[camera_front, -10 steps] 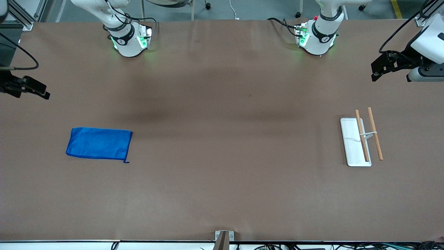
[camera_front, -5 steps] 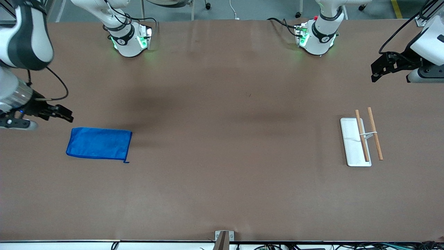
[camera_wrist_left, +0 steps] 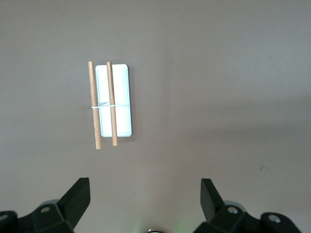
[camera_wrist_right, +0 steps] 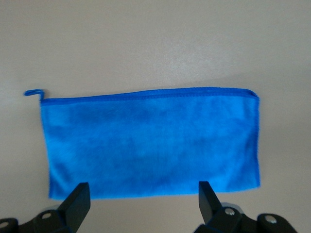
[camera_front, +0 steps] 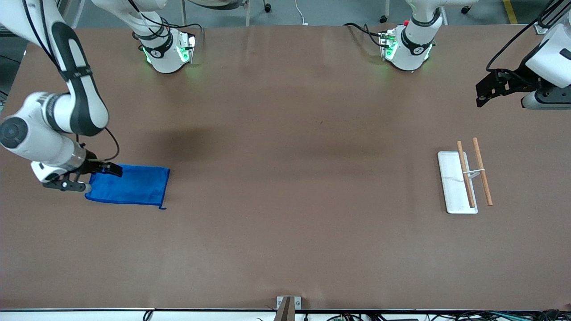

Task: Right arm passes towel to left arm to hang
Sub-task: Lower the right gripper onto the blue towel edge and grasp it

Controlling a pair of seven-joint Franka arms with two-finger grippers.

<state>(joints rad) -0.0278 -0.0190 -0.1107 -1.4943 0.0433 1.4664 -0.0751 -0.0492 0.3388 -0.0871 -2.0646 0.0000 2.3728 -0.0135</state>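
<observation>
Right claw wide over flat towel — left claw wide, waiting.

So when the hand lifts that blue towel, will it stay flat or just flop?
Probably flop: the towel looks like thin, soft cloth lying flat on the table, so it should drape from wherever it is pinched. It also seems light, and unlikely to slip.

The right claw hangs low at the right arm's end of the bench, fingers spread wide. The left claw waits high at the left arm's end, fingers spread too.
</observation>
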